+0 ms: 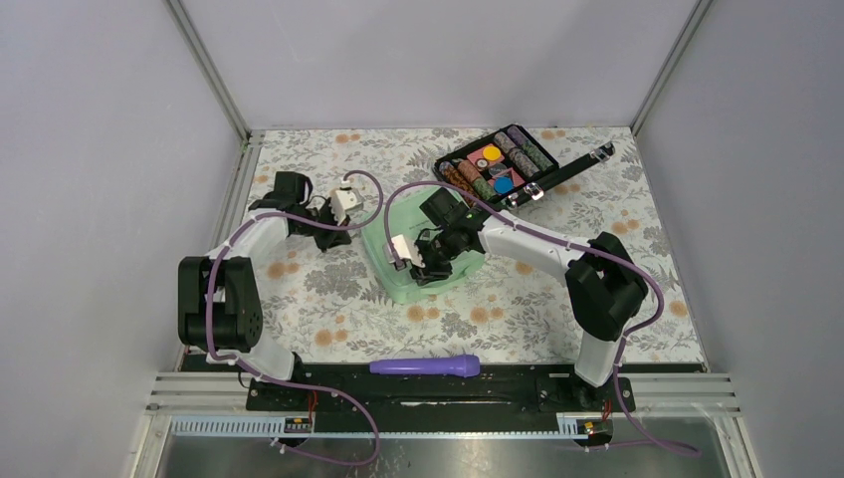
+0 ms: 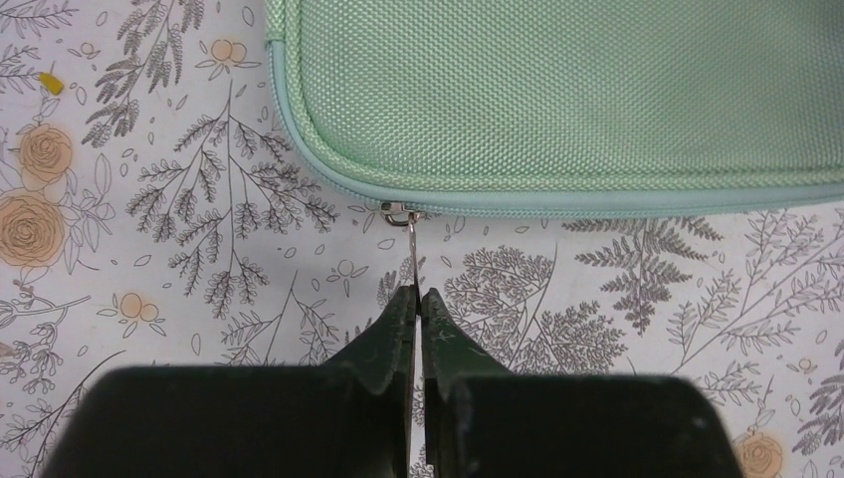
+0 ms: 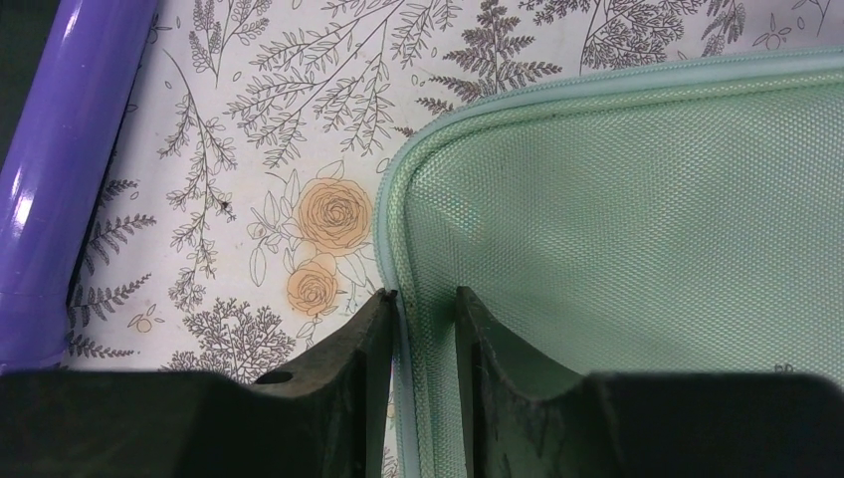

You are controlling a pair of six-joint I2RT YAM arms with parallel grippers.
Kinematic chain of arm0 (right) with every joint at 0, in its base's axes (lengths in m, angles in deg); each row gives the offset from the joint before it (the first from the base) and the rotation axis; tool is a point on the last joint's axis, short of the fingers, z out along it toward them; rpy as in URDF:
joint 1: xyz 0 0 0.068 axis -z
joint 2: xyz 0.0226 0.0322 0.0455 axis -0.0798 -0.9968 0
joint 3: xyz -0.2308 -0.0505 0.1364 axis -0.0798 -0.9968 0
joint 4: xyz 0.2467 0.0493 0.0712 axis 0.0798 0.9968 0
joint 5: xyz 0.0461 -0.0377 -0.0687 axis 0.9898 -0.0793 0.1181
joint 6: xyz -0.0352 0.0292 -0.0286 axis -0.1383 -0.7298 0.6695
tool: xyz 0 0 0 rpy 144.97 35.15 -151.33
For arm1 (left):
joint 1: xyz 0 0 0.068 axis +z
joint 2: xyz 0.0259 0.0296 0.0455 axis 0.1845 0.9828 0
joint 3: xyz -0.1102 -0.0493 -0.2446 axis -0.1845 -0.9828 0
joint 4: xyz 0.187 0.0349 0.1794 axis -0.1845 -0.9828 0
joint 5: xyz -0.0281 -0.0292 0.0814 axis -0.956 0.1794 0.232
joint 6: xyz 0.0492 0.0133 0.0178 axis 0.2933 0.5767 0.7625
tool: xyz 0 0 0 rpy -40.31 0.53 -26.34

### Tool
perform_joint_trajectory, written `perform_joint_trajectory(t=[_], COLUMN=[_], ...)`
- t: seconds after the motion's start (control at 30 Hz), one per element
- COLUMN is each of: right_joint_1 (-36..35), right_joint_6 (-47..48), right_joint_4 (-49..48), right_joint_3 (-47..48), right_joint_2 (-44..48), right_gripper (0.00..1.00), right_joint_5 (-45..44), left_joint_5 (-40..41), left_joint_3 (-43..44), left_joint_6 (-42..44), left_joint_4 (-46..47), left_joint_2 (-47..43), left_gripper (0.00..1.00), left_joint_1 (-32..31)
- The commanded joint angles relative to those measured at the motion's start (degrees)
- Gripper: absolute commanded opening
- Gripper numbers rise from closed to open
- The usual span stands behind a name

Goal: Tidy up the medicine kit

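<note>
On the floral-patterned table (image 1: 597, 289), the mint-green, round-cornered woven fabric medicine kit (image 1: 383, 261) lies flat at the centre, nearer and left of the open black case (image 1: 498, 164). My right gripper (image 3: 426, 294), narrowed, clamps the kit's piped near edge. My left gripper (image 2: 418, 296), closed, pinches the thin metal zipper pull (image 2: 411, 234) at the kit's left side.
</note>
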Motion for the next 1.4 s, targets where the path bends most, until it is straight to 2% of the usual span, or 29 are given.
perform_joint_trajectory(t=[0.0,0.13,0.17,0.27,0.4,0.63,0.77,0.83,1.0,1.07,1.27,1.37], right_joint_1=[0.12,-0.07,-0.08,-0.16,-0.11,-0.12,-0.16,-0.17,-0.17,-0.17,-0.01,0.25], right_joint_6=[-3.93,-4.01,-4.01,-4.08,-4.23,-4.75,-5.30,-5.34,-5.51,-5.47,-6.01,-6.23], right_joint_4=[2.34,2.39,2.38,2.22,2.22,2.29,2.38,2.74,2.86,3.11,3.01,2.99], right_joint_3=[-0.01,-0.07,-0.06,0.02,0.02,-0.30,-0.36,-0.05,0.02,0.12,0.70,1.04], right_joint_2=[-1.86,-1.89,-1.90,-1.90,-1.73,-1.30,-1.29,-1.36,-1.46,-1.60,-2.11,-2.45], right_gripper=[0.33,0.33,0.33,0.33,0.33,0.33,0.33,0.33,0.33,0.33,0.33,0.33], right_joint_5=[0.46,0.36,0.42,0.23,-0.06,-0.90,-0.98,-1.05,-1.32,-1.33,-1.25,-0.91], left_joint_5=[-0.78,0.79,0.79,0.62,-2.02,-1.18,-3.77,-6.61,-11.66,-12.22,-7.05,-7.14], left_joint_3=[0.77,3.01,3.32,3.66,1.91,2.35,2.99,3.56,4.91,4.99,4.50,3.49], left_joint_6=[-6.13,-9.84,-10.19,-9.74,-5.28,-6.63,-5.81,-3.82,-1.14,-1.07,-2.20,-5.96], left_joint_4=[7.52,10.03,10.47,11.64,13.14,16.83,18.02,17.04,14.86,14.47,13.16,14.50], left_joint_2=[-0.22,2.63,3.13,4.09,4.96,7.91,8.52,8.66,9.28,8.88,5.36,3.06], left_gripper=[0.00,0.01,0.05,0.25,0.36,0.40,0.40,0.37,0.07,0.00,0.00,0.00], left_joint_1=[-1.91,-2.72,-2.86,-3.46,-3.48,-3.46,-3.40,-3.44,-3.45,-3.38,-1.44,0.27])
